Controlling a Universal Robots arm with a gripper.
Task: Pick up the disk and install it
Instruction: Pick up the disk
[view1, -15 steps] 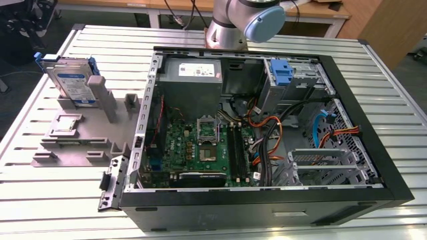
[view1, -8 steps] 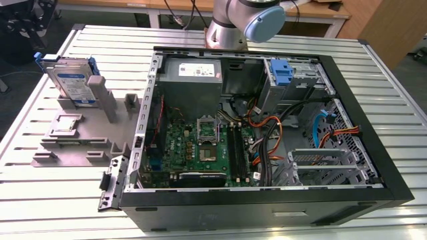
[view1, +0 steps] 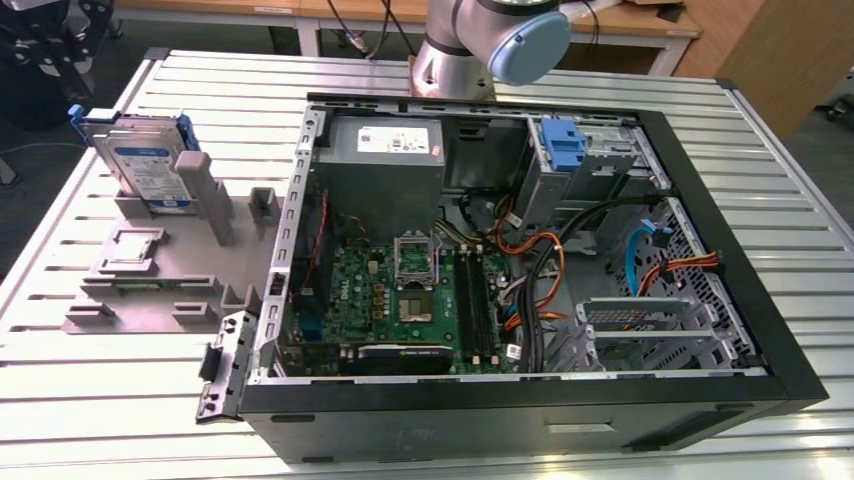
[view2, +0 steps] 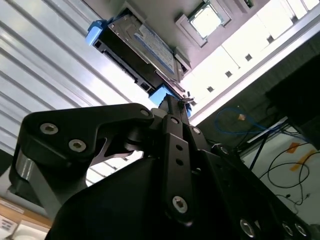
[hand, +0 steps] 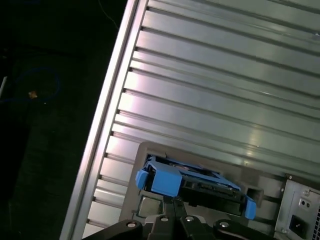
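Note:
The disk (view1: 144, 160) stands on edge in a grey holder (view1: 167, 275) at the exterior view's left, outside the computer case. It is silver-grey with a blue-and-white label and blue rails. My gripper (view1: 51, 62) hangs dark at the far left corner, above and behind the disk and apart from it. In the first wrist view the disk (hand: 165, 182) lies just beyond the gripper (hand: 172, 204). In the second wrist view the gripper (view2: 172, 102) points toward the disk (view2: 137, 42) with a gap between them. The fingers look shut with nothing in them.
The open computer case (view1: 787, 375) takes up the middle and right of the slatted metal table (view1: 80, 400). Inside it are a grey power supply (view1: 387, 145), a green mainboard (view1: 400, 290), bundled cables (view1: 534, 260) and an upright blue latch (view1: 563, 145). The arm's base (view1: 461, 60) stands behind the case.

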